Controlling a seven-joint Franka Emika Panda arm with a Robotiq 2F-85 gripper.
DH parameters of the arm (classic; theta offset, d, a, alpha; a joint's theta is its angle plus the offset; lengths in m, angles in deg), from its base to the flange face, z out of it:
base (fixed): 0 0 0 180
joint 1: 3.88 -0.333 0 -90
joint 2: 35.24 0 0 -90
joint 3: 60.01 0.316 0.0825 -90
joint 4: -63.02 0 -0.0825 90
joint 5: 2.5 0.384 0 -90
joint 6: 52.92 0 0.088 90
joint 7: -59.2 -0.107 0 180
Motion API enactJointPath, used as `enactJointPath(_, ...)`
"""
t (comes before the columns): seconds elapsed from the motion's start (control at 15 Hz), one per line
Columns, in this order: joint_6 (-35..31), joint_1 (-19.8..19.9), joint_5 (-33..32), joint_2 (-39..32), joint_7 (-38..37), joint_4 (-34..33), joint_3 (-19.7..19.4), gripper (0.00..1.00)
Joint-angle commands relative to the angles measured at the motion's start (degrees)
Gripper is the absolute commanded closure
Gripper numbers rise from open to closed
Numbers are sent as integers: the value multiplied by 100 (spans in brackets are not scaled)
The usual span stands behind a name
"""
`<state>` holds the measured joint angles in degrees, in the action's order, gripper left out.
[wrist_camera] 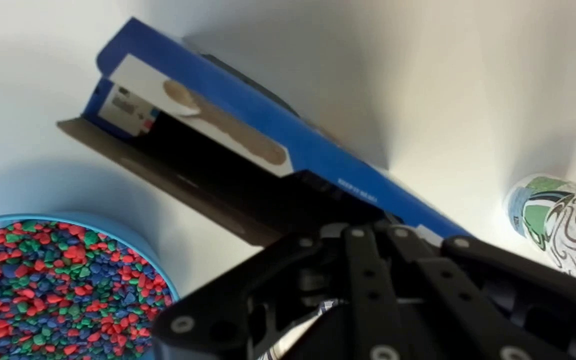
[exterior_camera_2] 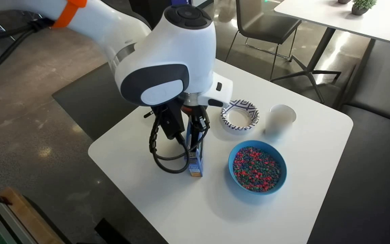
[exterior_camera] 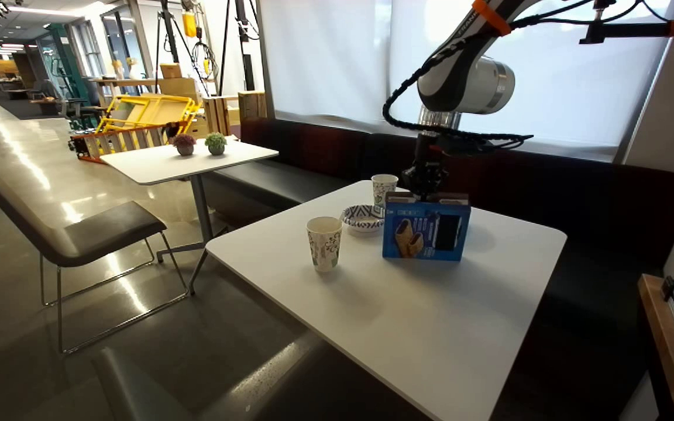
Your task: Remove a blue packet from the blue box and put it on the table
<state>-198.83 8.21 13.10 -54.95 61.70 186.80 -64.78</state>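
Down between the long walls of the printed blue box (exterior_camera: 423,231), upright on the counter (exterior_camera: 407,333), with the end effector (wrist_camera: 375,230)! Pressed together, right inside the open top, and too dark in there to tell if pinching anything!

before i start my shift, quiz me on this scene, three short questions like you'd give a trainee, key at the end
1. Count: how many paper cups stand on the large white table?
2. Choose: the top of the printed blue carton is a) sealed shut, b) open, c) facing the floor.
3. Fill in: the round blue bowl holds small red, green and (blank) bits.

Key: 1. Two. 2. b. 3. Blue.
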Motion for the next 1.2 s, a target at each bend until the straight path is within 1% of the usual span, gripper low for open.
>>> enactJointPath(0.0,-284,-28,55,-86,-115,75,-8,100)
enactJointPath(0.27,-577,-89,-104,-82,-223,181,-82,100)
enactJointPath(0.53,-753,-71,-100,-90,-196,297,-66,100)
enactJointPath(0.6,-813,-99,-130,-95,-295,318,-104,100)
enactJointPath(0.87,-921,-253,-182,16,-1035,429,-300,100)
enactJointPath(1.13,-767,-462,-251,25,-1994,543,-549,100)
